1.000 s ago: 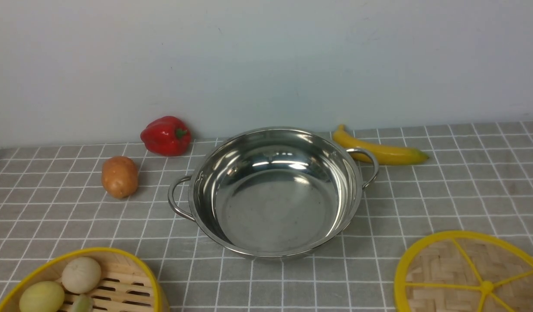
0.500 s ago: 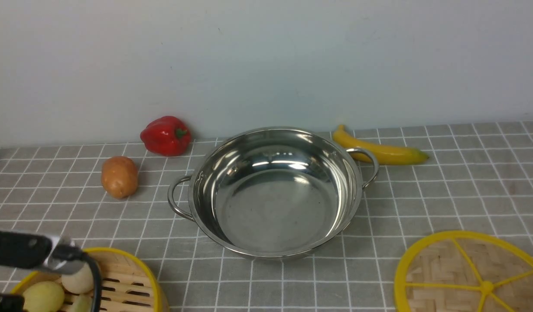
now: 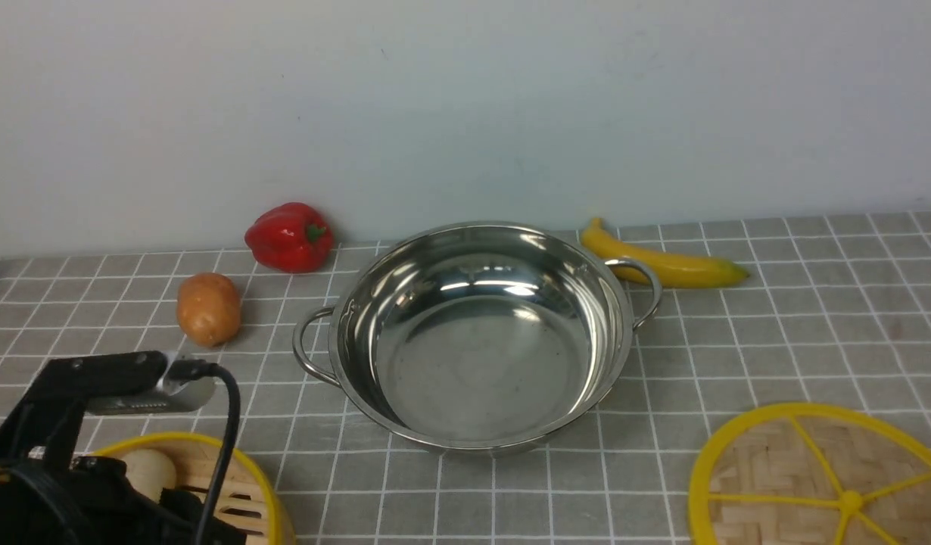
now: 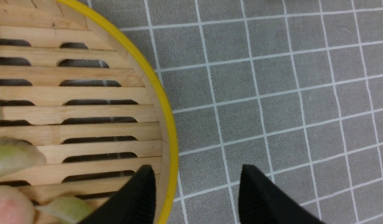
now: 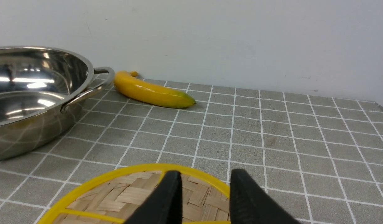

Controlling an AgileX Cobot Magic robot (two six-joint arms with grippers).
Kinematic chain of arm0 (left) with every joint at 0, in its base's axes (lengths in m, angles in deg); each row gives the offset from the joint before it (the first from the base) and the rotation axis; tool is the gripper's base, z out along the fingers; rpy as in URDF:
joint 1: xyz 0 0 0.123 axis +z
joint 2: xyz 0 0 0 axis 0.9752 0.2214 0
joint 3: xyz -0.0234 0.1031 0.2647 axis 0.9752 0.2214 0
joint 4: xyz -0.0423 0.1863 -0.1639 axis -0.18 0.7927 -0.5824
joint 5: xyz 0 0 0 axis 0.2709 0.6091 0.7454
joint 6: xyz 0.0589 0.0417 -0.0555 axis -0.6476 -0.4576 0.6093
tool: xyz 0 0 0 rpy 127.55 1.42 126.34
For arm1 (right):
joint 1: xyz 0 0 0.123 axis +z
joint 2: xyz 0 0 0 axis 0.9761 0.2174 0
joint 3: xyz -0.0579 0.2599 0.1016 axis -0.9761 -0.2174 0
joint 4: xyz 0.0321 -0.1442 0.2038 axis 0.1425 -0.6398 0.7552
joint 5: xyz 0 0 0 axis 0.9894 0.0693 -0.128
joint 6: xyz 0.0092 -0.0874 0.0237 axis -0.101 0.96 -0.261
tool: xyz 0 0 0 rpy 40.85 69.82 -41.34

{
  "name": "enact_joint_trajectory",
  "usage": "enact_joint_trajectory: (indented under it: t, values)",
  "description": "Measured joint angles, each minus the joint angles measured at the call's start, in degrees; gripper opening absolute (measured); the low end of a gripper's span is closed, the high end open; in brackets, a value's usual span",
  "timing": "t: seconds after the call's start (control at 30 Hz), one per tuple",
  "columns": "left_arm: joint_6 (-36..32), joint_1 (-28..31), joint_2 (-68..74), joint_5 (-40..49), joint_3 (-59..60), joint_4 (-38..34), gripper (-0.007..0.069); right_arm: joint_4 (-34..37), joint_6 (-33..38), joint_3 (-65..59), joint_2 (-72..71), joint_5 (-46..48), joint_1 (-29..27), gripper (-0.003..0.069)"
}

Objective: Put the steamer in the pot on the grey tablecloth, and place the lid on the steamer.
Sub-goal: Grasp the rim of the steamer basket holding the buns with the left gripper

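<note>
Left wrist view | left pincer point(image 4: 196, 189) spread, unladen | steamer point(image 4: 169, 124) below | right pincer point(image 5: 205, 189) spread

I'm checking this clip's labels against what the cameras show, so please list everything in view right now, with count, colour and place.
pot: one, shiny steel, mid-cloth
steamer: one, bamboo with yellow rim, near left
food pieces: several, pale, green and pinkish, in the steamer
lid: one, woven tan with yellow rim and spokes, near right
pepper: one, red, far left of the pot
potato-like item: one, orange-brown, left of the pot
banana: one, yellow with green tip, behind the pot's right handle
tablecloth: one, grey with white grid, under everything
wall: one, pale, behind
left hand: one, black, open, above the steamer's edge
right hand: one, black, open, by the lid
</note>
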Motion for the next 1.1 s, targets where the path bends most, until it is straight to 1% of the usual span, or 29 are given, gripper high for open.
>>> enact_joint_trajectory:
  t: [0.23,0.37,0.57,0.67,1.0,1.1]
  values:
    - [-1.29,0.0,7.68,-4.56,0.0,0.76,0.0347,0.0,0.0,0.0,0.0,0.0,0.0,0.0243]
    - [-3.2,0.0,11.13,-6.1,0.0,-0.04,0.0347,0.0,0.0,0.0,0.0,0.0,0.0,0.0243]
    - [-9.65,0.0,15.61,-6.95,0.0,-5.88,0.0347,0.0,0.0,0.0,0.0,0.0,0.0,0.0243]
    - [-11.83,0.0,16.92,-7.11,-0.02,-7.3,0.0347,0.0,0.0,0.0,0.0,0.0,0.0,0.0243]
    - [-12.7,-0.15,18.19,-9.55,-0.02,-8.26,0.0347,0.0,0.0,0.0,0.0,0.0,0.0,0.0243]
    - [-12.59,-1.65,19.34,-11.3,-0.15,-6.18,0.0347,0.0,0.0,0.0,0.0,0.0,0.0,0.0243]
